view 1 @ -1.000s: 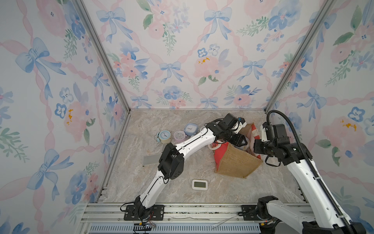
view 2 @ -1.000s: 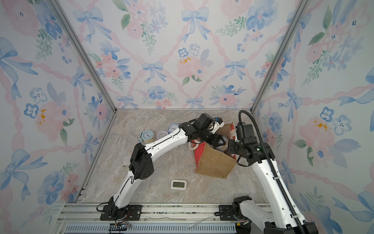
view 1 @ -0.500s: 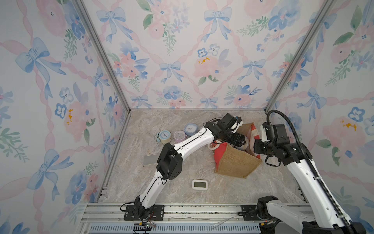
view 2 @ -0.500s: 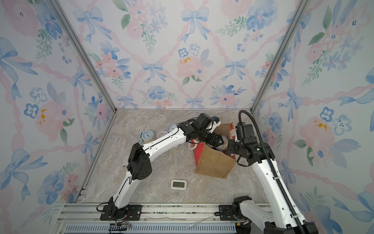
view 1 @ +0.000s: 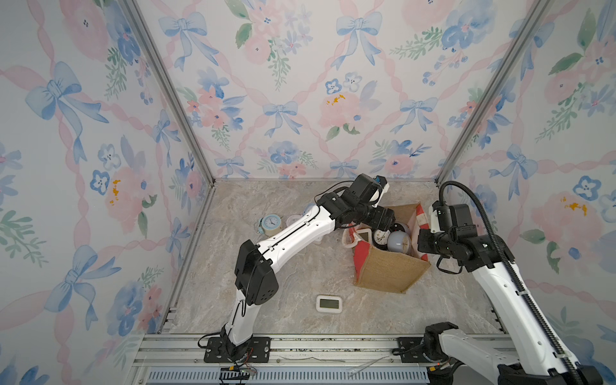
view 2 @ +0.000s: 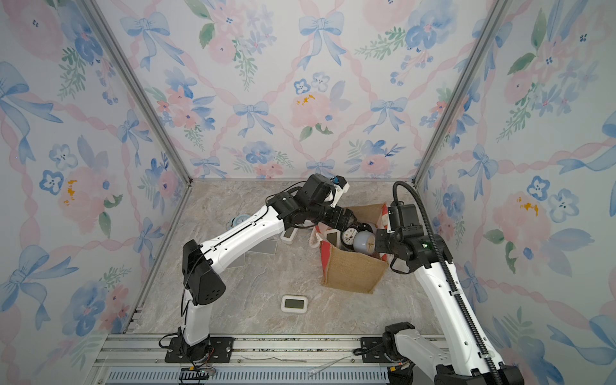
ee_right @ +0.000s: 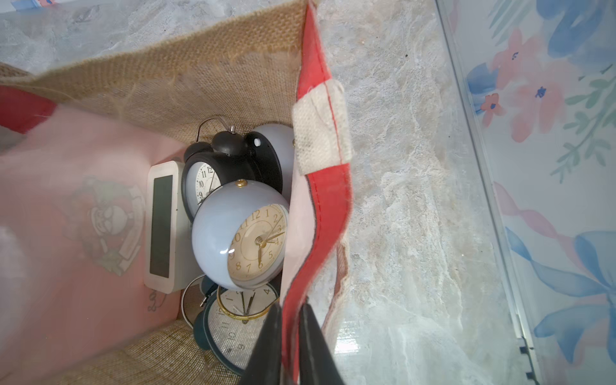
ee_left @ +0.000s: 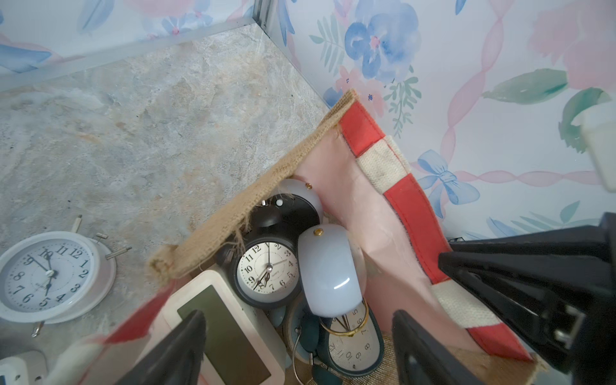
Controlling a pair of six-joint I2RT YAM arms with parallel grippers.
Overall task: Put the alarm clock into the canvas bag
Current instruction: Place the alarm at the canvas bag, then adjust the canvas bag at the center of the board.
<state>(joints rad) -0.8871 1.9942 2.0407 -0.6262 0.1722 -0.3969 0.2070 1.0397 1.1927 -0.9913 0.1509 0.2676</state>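
Clocks heaped in a boxy tan burlap canvas bag (view 1: 386,270) with red side panels, standing right of centre on the marbled tabletop (view 1: 266,313).
The left gripper (ee_left: 298,316) hangs over the bag's mouth, jaws wide apart and empty; the right gripper (ee_right: 290,308) is pinched closed on the rim of the right red panel. The pale blue-grey round alarm clock (ee_right: 230,233) with a cream dial lies on top inside the bag, touching a black twin-bell clock (ee_right: 230,156) and beside a white rectangular digital clock (ee_right: 163,226). A second white digital clock (view 1: 329,303) lies on the tabletop, nearer and left of the bag.
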